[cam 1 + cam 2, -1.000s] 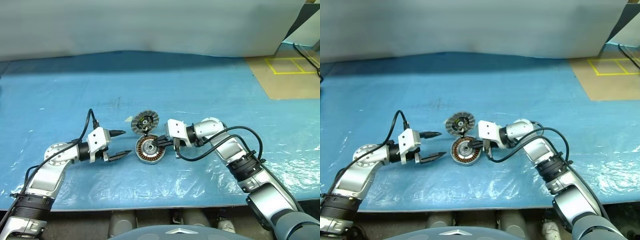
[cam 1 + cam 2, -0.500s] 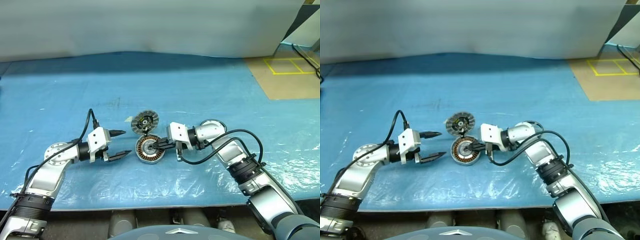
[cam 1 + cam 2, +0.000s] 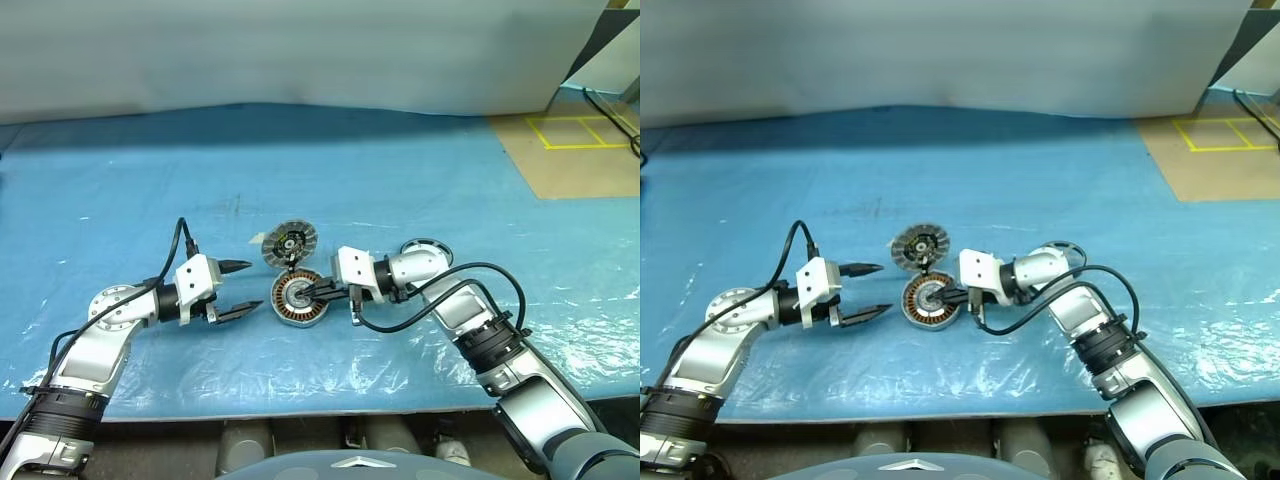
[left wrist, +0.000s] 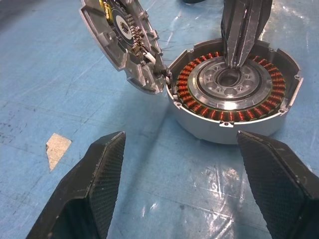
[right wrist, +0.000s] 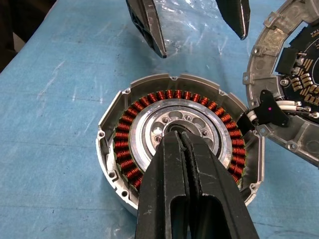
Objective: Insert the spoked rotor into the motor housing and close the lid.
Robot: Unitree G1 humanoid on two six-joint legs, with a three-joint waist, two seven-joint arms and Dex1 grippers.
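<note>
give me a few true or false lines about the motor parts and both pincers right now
1. The right pincer is shut, its tips over the hub of the round silver motor housing with copper coils. True.
2. The left pincer grips the housing. False: it is open, beside the housing, holding nothing.
3. The grey disc lid covers the housing. False: it leans tilted against the housing's rim.
4. The parts rest on a blue plastic sheet. True.
</note>
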